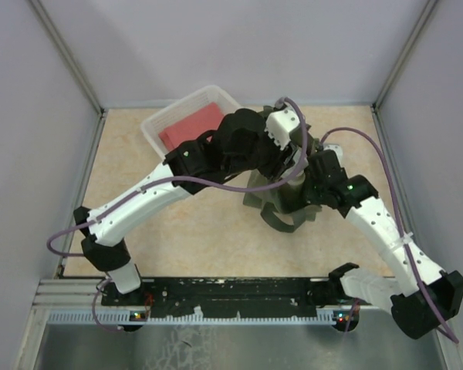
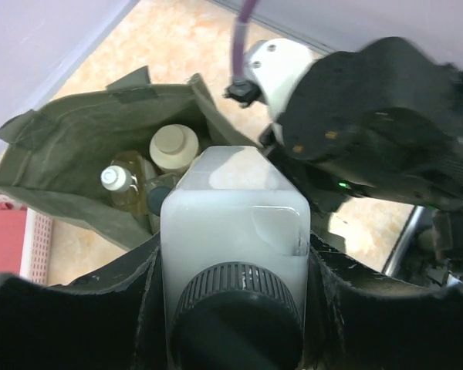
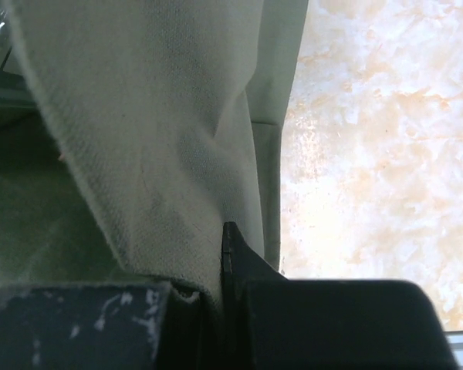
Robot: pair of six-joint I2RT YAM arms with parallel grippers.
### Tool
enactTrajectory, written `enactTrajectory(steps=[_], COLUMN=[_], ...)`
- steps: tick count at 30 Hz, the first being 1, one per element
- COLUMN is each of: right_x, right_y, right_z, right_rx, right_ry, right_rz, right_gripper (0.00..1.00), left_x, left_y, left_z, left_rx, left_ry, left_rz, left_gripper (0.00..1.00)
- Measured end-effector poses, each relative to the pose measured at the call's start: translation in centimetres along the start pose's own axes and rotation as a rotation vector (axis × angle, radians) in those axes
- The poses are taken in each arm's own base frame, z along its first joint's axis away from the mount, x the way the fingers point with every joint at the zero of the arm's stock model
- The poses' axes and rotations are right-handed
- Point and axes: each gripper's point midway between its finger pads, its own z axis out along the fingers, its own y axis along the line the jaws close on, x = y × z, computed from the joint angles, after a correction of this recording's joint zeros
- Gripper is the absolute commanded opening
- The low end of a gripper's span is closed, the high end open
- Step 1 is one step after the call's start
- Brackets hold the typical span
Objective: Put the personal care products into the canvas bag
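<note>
My left gripper (image 2: 231, 304) is shut on a white rectangular bottle (image 2: 233, 223) with a dark ribbed cap, held just above the open mouth of the olive-green canvas bag (image 2: 69, 127). Inside the bag I see a cream bottle with a round cap (image 2: 174, 146), an amber bottle with a white cap (image 2: 117, 181) and a dark cap (image 2: 160, 194) beside them. My right gripper (image 3: 216, 266) is shut on the bag's fabric (image 3: 154, 131) and holds its rim up. In the top view both grippers meet over the bag (image 1: 282, 208) behind the table's middle.
A white plastic basket (image 1: 156, 122) with a red cloth (image 1: 189, 127) stands at the back left, close to the left arm's wrist. The right arm's black wrist (image 2: 378, 116) sits just right of the held bottle. Grey walls close in the table on three sides.
</note>
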Motion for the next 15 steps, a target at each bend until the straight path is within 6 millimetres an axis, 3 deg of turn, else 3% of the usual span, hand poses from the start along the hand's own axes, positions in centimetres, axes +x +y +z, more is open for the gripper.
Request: enactTrajectory(steps=[6, 12, 15], right_x=[-0.3, -0.2, -0.2], right_y=[-0.7, -1.1, -1.2], right_z=[-0.7, -0.7, -0.7], right_rx=[0.023, 0.043, 0.053], right_ry=[-0.028, -0.028, -0.028], right_rz=[0.011, 0.021, 0.027], right_gripper=[0.00, 0.00, 0.00], left_x=[1.6, 6.8, 8.2], left_y=[2.9, 4.3, 3.9], left_z=[2.6, 6.7, 7.8], left_rx=[-0.062, -0.084, -0.064], left_ry=[0.029, 0.150, 0.186], left_rz=[-0.022, -0.040, -0.049], left_gripper=[0.00, 0.00, 0.00])
